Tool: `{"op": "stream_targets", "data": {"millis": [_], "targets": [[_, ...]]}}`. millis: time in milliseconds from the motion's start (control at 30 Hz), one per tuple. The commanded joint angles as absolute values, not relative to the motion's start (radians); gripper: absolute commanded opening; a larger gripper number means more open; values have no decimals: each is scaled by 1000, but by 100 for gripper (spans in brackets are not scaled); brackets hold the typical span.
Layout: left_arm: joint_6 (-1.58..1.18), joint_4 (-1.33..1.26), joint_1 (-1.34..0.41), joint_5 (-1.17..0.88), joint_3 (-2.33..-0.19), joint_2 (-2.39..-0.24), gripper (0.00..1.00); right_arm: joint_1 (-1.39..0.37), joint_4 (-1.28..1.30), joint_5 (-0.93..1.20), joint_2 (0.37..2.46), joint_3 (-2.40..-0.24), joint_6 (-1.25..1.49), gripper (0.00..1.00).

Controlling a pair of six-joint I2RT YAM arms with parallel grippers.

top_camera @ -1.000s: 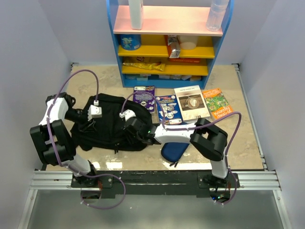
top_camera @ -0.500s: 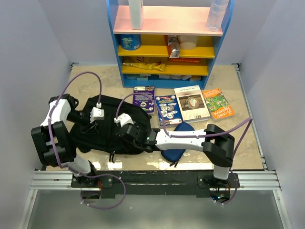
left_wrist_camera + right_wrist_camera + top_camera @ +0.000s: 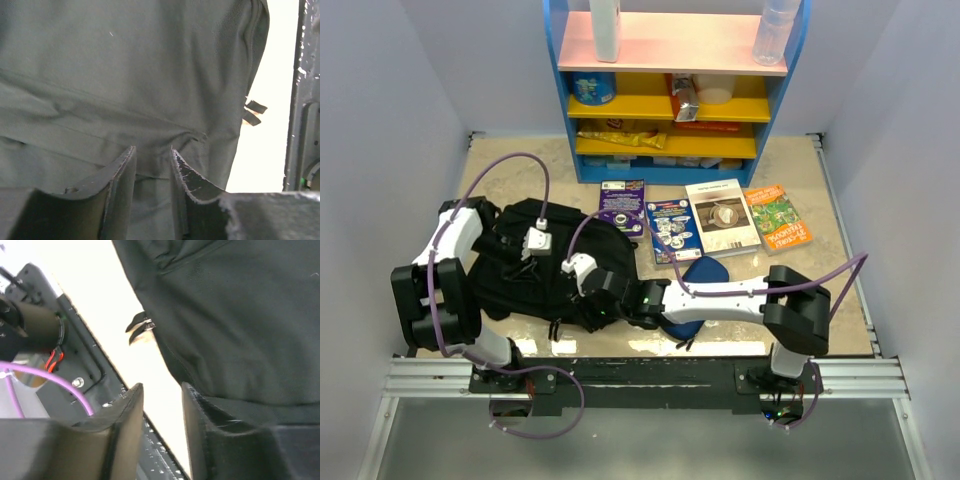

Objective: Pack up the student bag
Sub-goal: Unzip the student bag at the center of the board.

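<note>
Top view: over the last second the right arm has stretched out flat to the left, so the blue case [image 3: 705, 270] is half uncovered. Its right gripper [image 3: 588, 298] has slid down to the near edge of the bag [image 3: 520, 285]. The left gripper [image 3: 532, 255] crept right, further onto the middle of the bag. The books [image 3: 723, 215] are untouched, so I'd say it's still hunting for the opening and no packing has started. The bag lies flat on the left half of the table [image 3: 840, 300], long axis roughly left to right. Can't tell which end is the top.

Left wrist: left gripper [image 3: 152, 155] has its jaws a narrow gap apart, right over a seam in the bag [image 3: 125, 75]. Fabric shows through the gap but doesn't look pinched.

Right wrist: right gripper [image 3: 162, 390] is also slightly apart, with nothing between the jaws. It straddles the edge of the bag [image 3: 240, 315], bare table [image 3: 125, 295] alongside.
</note>
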State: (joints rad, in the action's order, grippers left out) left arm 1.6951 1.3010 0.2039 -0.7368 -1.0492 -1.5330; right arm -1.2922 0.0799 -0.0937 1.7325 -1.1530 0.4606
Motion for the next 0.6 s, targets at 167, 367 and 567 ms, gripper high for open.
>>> {"op": "stream_targets", "data": {"millis": [167,367,567], "targets": [[1712,1318,173,-807,-1086,-1441,58,-1212,-78,-9,1874,-1117,543,14],[1747,1316,114,-775,-982,-1374,85,-1102,-69,-110,1922,-1097,551,0],[1684,1316,26,-743,-980,-1474,100,-1061,-43,-172,1921,-1143,505,0]]}}
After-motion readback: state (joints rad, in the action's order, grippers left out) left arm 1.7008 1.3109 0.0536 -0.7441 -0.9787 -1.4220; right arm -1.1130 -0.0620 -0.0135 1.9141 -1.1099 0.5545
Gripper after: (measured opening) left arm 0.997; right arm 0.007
